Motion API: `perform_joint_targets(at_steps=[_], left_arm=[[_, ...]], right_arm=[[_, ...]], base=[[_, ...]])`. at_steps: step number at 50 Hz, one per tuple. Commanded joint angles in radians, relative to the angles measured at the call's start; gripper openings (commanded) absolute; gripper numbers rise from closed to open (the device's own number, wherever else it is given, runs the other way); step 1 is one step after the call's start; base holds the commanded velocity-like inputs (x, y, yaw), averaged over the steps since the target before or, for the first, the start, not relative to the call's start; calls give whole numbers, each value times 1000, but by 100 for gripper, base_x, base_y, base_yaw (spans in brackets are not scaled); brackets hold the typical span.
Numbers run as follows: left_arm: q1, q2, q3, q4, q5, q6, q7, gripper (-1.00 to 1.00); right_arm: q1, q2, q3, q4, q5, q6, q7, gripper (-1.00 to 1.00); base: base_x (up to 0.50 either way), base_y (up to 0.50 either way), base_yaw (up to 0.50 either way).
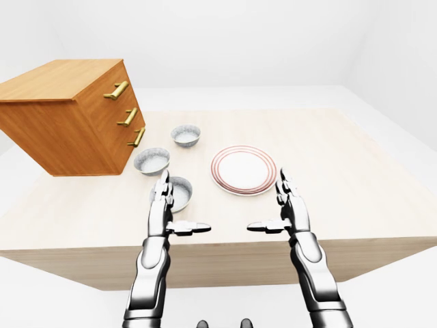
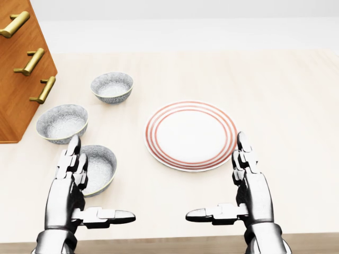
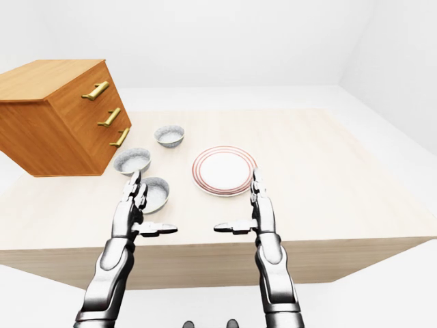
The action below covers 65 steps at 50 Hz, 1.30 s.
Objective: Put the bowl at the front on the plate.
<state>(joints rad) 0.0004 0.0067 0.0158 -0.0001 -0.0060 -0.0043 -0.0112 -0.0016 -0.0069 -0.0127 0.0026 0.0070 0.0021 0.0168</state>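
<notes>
**Head view, both hands raised.** Three patterned bowls are set in a line on the pale surface [image 2: 286, 95], beside a drawer chest [image 2: 16, 79] at the left. The front bowl [image 2: 101, 168], lowest in the view, is seen on the surface just left of the red-ringed plate [image 2: 190, 135] and apart from it. The middle bowl [image 2: 62, 122] and far bowl [image 2: 112, 87] are not involved. Both hands are held fully open, fingers straight, with nothing grasped. The left hand [image 2: 66, 193] is overlapped with the front bowl's left rim, presumably for a grasp; contact cannot be judged. The right hand [image 2: 253, 193] is kept at the plate's lower right, probably to leave the plate free.
</notes>
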Motion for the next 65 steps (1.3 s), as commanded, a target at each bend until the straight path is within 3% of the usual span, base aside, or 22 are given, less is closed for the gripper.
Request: perform_joint_targets(at_steps=[1, 4, 6, 7, 11, 12, 15, 21, 24, 30, 37, 40, 42, 52, 55, 56, 57, 58, 59, 61, 63, 65], left_arm=[[-12, 9, 55, -29, -42, 27, 17, 100], [5, 11, 54, -65, -57, 39, 20, 100], [7, 10, 52, -54, -33, 1, 42, 100], [8, 11, 56, -68, -43, 19, 43, 100], [24, 11, 78, -131, -73, 45, 65, 100], [23, 10, 81, -124, -73, 34, 69, 100], [59, 8, 102, -185, -50, 92, 134, 100], [148, -1, 177, -374, -118, 92, 135, 100], [141, -14, 253, -390, -128, 92, 202, 100], [120, 3, 339, -385, -179, 92, 257, 100], [125, 1, 401, -362, -158, 92, 368, 100], [145, -15, 410, -362, -99, 92, 427, 100], [171, -22, 428, -387, -127, 92, 410, 100], [249, -76, 536, -409, -139, 91, 400, 100], [260, -89, 554, -399, -124, 45, 385, 100], [265, -92, 561, -405, -132, 46, 375, 100], [267, -92, 576, -392, -133, 24, 369, 100], [270, -94, 589, -388, -139, 13, 365, 100], [270, -97, 600, -384, -141, 6, 370, 100], [280, -103, 623, -382, -149, -12, 365, 100], [278, -101, 642, -371, -162, -14, 358, 100], [280, -101, 656, -368, -172, -11, 349, 100]], right_arm=[[0, -9, -22, -2, 21, 2, 32, 100], [-1, -10, -25, 11, 26, -11, 33, 100], [-3, -9, -15, 11, 12, -5, 29, 100], [-3, -10, -6, 5, -2, 1, 28, 100], [0, -8, -21, -1, 15, 1, 30, 100], [1, -9, -21, 2, 16, -2, 29, 100], [-6, -9, -16, 15, 7, -1, 25, 100], [-11, -12, -19, 27, 5, -4, 28, 100], [8, -8, -22, -15, 17, -3, 30, 100], [10, -9, -33, -14, 44, -1, 31, 100], [6, -11, -34, -16, 43, 16, 17, 100], [0, -12, -34, 5, 47, 2, 24, 100], [-4, -14, -37, 24, 44, -9, 23, 100], [6, -10, -31, -2, 33, 16, 6, 100], [1, -12, -35, 14, 33, 6, 5, 100], [5, -11, -34, -1, 34, 18, 3, 100], [3, -11, -39, 3, 39, 15, 2, 100], [-7, -15, -47, 43, 42, -17, 6, 100], [-9, -16, -47, 49, 42, -20, 5, 100], [-10, -16, -44, 44, 37, -11, 1, 100], [-2, -12, -37, 3, 33, 25, -8, 100], [-1, -12, -37, 1, 31, 28, -9, 100]], base=[[0, 0, 0], [0, 0, 0], [0, 0, 0], [0, 0, 0], [0, 0, 0], [0, 0, 0], [0, 0, 0], [0, 0, 0], [0, 0, 0], [0, 0, 0], [0, 0, 0], [0, 0, 0], [0, 0, 0], [0, 0, 0], [0, 0, 0], [0, 0, 0], [0, 0, 0], [0, 0, 0], [0, 0, 0], [0, 0, 0], [0, 0, 0], [0, 0, 0]])
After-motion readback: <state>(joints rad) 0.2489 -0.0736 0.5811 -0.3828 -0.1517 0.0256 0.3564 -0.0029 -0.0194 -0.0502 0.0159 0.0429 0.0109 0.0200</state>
